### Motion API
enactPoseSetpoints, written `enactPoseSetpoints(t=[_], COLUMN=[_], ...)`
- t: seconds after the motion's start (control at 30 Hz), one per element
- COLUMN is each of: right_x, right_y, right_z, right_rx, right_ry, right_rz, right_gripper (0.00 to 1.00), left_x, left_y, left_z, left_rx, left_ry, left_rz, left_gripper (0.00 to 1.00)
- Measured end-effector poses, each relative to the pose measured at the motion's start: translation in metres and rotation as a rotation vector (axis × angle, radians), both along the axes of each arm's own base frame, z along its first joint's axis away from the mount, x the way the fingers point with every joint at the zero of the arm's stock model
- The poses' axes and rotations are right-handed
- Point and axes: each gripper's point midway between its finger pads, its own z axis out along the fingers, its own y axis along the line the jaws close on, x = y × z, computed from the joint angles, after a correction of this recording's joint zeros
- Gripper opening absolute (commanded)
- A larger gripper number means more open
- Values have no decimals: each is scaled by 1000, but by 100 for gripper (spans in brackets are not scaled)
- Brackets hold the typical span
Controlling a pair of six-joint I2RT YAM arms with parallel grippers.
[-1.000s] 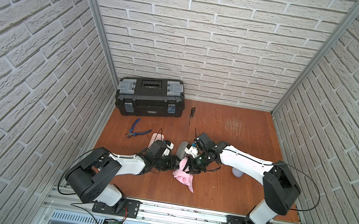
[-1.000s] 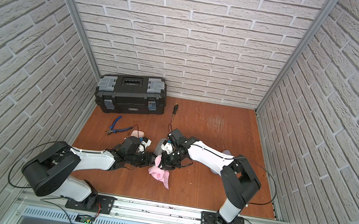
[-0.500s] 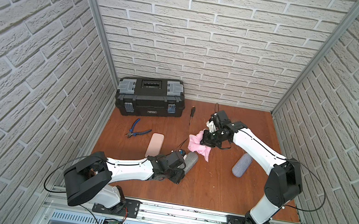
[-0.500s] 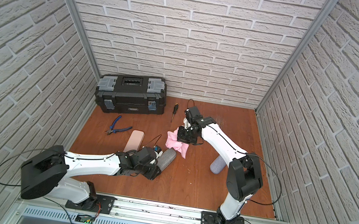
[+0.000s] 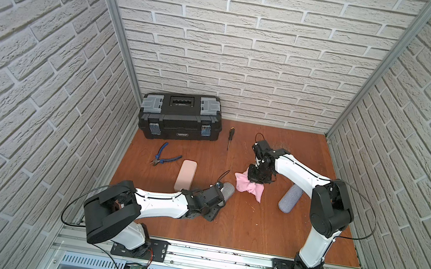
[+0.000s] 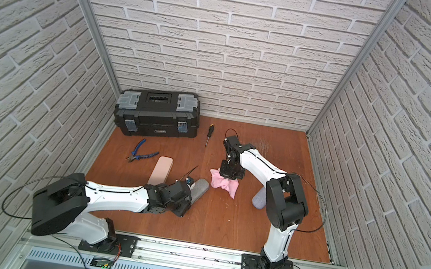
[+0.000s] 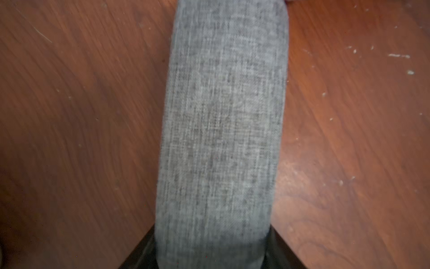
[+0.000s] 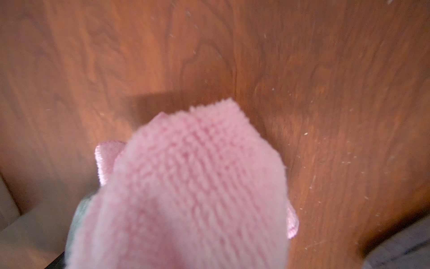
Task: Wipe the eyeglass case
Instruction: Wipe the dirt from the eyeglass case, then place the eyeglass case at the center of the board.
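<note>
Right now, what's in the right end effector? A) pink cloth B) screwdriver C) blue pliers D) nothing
A: the right end effector is shut on the pink cloth, which hangs from it in both top views and fills the right wrist view.

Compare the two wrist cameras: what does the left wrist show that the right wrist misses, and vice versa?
Left wrist only: the grey eyeglass case running along the middle of the frame, its near end clamped in the left pincer, whose dark fingers show on either side. Right wrist only: the bunched pink cloth, close to the lens and blurred, hiding whatever grips it, plus a patch of grey fabric at the frame's edge that I cannot identify. Both: the wooden tabletop, flecked with pale specks.
</note>
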Motion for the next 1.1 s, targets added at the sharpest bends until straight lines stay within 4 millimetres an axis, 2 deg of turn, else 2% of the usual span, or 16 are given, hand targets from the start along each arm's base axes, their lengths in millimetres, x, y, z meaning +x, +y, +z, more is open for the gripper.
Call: enactPoseSetpoints(t=[0.07,0.13,0.2,0.23,0.3,0.33,0.37,0.43,0.53,0.63,0.73,0.87,0.97,1.1], right_x=[-3,-19,-36,-46,-58,-59,-49,-27,3,16,18,19,26,29], right_y=[24,55,77,85,86,81,72,41,0,-18,-38,-76,-98,-108], right_z=[18,24,15,5,-22,-33,-31,-29,-10,14,22,4,-6,-19], right_rx=[50,126,181,202,215,234,244,175,85,83,87,64,49,48], right_ry=[-40,-45,-18,12,87,129,126,82,15,-51,-69,-46,-32,-17], right_rz=[48,99,124,134,115,95,71,29,-5,-26,-84,-219,-286,-319], right_gripper=[2,2,2,2,2,2,2,2,2,2,2,2,2,2], left_x=[1,1,1,1,2,3,2,2,8,21,37,52,57,52], left_y=[-2,-4,-4,-5,-8,-9,-9,-12,-22,-48,-80,-116,-139,-150], left_z=[1,2,3,5,10,12,12,15,21,32,41,41,30,7], left_rx=[-3,-8,-8,-10,-22,-22,-28,-44,-48,-56,-78,-80,-80,-64], left_ry=[0,4,17,25,34,38,47,57,75,81,83,105,151,221], left_rz=[6,17,37,52,76,85,101,124,148,149,135,115,96,76], left_gripper=[14,15,15,14,14,14,13,12,11,11,11,11,11,14])
